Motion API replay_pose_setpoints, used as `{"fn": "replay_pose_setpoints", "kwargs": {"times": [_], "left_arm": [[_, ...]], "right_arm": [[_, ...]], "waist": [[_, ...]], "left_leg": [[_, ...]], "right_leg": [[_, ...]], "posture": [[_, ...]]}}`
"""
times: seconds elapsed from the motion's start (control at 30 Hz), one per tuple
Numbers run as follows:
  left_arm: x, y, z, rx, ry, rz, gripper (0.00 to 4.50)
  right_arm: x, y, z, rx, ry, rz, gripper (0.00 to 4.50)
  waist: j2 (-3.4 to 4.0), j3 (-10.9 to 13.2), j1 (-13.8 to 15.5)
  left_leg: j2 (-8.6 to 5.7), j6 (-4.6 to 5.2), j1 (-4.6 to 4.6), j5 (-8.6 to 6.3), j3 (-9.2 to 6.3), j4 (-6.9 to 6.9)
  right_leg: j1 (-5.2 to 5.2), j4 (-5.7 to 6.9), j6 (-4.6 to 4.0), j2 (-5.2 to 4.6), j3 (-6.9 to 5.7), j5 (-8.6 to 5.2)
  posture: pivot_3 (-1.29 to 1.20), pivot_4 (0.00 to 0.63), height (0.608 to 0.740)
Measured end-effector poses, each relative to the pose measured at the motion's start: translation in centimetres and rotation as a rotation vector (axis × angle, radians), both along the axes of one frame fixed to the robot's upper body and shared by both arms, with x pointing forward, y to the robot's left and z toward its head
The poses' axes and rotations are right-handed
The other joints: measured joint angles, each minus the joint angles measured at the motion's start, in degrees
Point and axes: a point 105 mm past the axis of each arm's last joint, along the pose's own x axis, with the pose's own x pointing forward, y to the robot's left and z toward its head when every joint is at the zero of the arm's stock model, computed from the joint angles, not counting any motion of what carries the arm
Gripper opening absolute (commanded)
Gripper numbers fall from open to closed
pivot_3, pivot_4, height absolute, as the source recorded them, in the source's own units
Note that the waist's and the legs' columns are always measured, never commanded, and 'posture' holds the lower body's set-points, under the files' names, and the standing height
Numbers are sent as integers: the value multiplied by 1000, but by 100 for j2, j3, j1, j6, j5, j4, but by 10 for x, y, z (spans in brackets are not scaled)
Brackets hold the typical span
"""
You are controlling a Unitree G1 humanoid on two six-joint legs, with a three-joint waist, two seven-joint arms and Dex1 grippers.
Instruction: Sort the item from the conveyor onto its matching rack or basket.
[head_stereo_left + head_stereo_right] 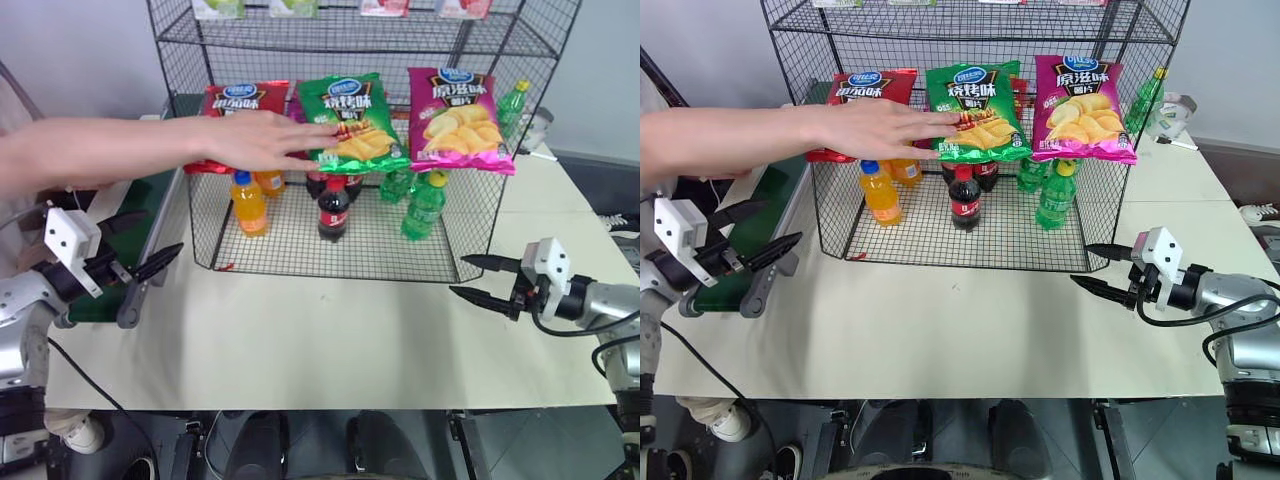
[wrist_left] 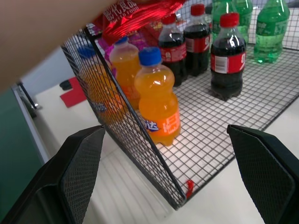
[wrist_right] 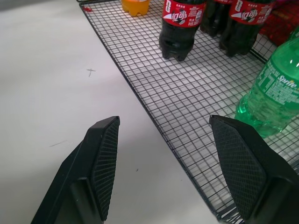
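Green crisp bag [image 1: 354,122] is on the black wire rack [image 1: 470,215], on the tier above the bottles, in the middle between a red bag [image 1: 232,108] and a magenta bag [image 1: 458,118]. A person's hand [image 1: 262,141] reaches in from the robot's left, arm stretched across the red bag, fingertips touching the green bag's left edge.

Under the bags, on the rack's bottom mesh: orange soda bottles [image 1: 249,204] on the left, cola bottles [image 1: 333,209] in the centre, green Sprite bottles [image 1: 424,206] on the right. One more green bottle [image 1: 511,106] stands outside the rack's right side, by the magenta bag.

Conveyor [image 1: 752,222] w/ dark green belt runs along the table's left side, its grey roller end near the left gripper [image 1: 140,251]. That gripper hangs over the conveyor end, pointing toward the rack's left front corner, jaws wide apart, nothing between them. Left wrist view looks past the rack's corner at an orange bottle.

Right gripper [image 1: 476,280] sits low over the white table [image 1: 330,340], near the rack's right front corner, pointing in toward it, jaws apart & empty. Right wrist view shows table, mesh floor, cola and Sprite bottles beyond the fingers [image 3: 103,161].
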Motion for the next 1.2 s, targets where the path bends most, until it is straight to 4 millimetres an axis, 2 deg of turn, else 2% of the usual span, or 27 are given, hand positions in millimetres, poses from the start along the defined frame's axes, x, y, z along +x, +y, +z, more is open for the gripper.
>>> {"fn": "replay_pose_setpoints", "kwargs": {"times": [0.13,0.63,0.87,1.2], "left_arm": [[-2,-1,-7,-17,20,-1,4500],[-1,-1,-10,-29,33,-10,4500],[-1,-2,-9,-32,27,-16,4500],[-1,0,-11,-33,29,1,4500]], "right_arm": [[0,0,0,-1,-1,0,3175],[-4,3,0,-17,11,5,3175],[3,5,10,-17,-33,-1,3175],[6,10,9,-25,-36,12,3175]], "waist": [[0,0,16],[0,0,16],[0,0,17],[0,0,12]], "left_leg": [[0,0,-1,0,0,2],[1,0,0,0,0,3],[1,0,0,0,0,4],[0,1,-1,0,0,4]], "right_leg": [[1,0,0,-1,0,0],[1,2,0,0,0,0],[0,2,0,1,-1,0],[0,2,0,0,0,0]], "posture": [[0,150,739],[0,150,739],[0,150,739],[0,150,739]]}}
